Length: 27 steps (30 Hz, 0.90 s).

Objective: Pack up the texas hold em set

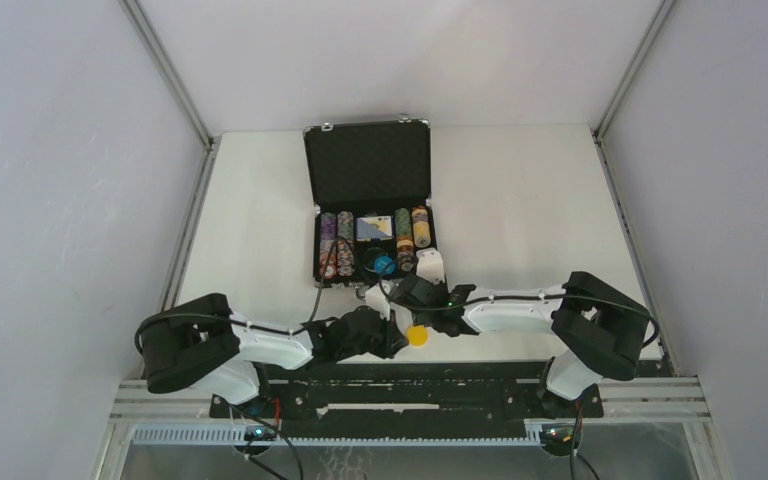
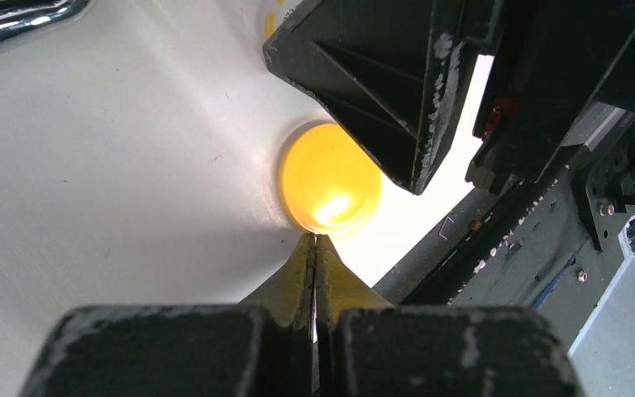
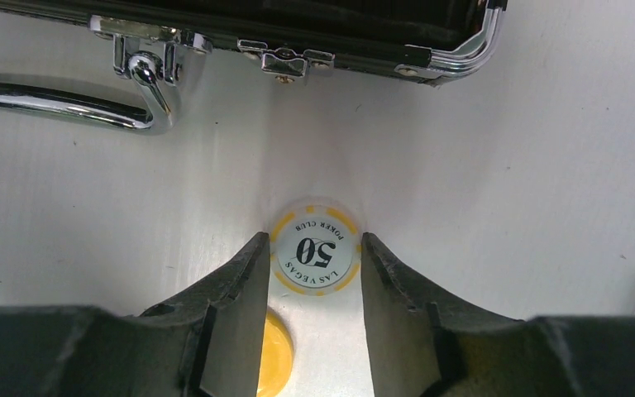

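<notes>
Right gripper (image 3: 315, 238) low over the table (image 1: 520, 200) just in front of the briefcase (image 1: 367, 163), jaws parted around a white-and-yellow "50" poker chip (image 3: 314, 252) lying flat; both fingers sit right at the chip's rim, cannot tell whether they actually pinch it. Chip is outside the briefcase, near its front wall, to the right of the metal handle (image 3: 58, 99). Left gripper (image 2: 314, 240) fully closed on nothing, tips at the edge of a round yellow button (image 2: 331, 178) that lies flat further out from the briefcase front than the chip, close to it. Briefcase open, lid upright; inside are chip stacks (image 1: 335, 245), a card deck (image 1: 372, 228) between them, and a blue button (image 1: 384, 265) near the front wall
</notes>
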Each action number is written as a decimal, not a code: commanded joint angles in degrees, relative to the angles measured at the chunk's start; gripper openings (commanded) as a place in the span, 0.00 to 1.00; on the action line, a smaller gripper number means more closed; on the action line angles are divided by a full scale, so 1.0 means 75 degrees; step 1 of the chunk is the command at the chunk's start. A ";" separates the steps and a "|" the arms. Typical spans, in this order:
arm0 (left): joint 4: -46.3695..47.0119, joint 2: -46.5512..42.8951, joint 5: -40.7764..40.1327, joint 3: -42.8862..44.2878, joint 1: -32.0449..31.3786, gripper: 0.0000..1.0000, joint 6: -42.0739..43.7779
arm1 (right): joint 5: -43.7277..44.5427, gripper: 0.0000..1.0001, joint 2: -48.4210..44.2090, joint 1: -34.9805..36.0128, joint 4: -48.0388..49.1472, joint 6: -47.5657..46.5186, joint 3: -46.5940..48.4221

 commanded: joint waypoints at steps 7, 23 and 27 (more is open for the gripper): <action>-0.0353 0.0136 -0.0123 0.0244 -0.0037 0.00 0.0090 | -0.0183 0.35 0.0202 0.0059 -0.0295 0.0266 -0.0033; -0.0484 0.0166 -0.0214 0.0296 0.0019 0.00 0.0140 | -0.0276 0.25 -0.0670 -0.0137 -0.0269 0.0258 -0.0396; -0.0494 0.0162 -0.0219 0.0289 0.0016 0.00 0.0130 | -0.0322 0.25 -0.0795 -0.0225 -0.0167 0.0164 -0.0393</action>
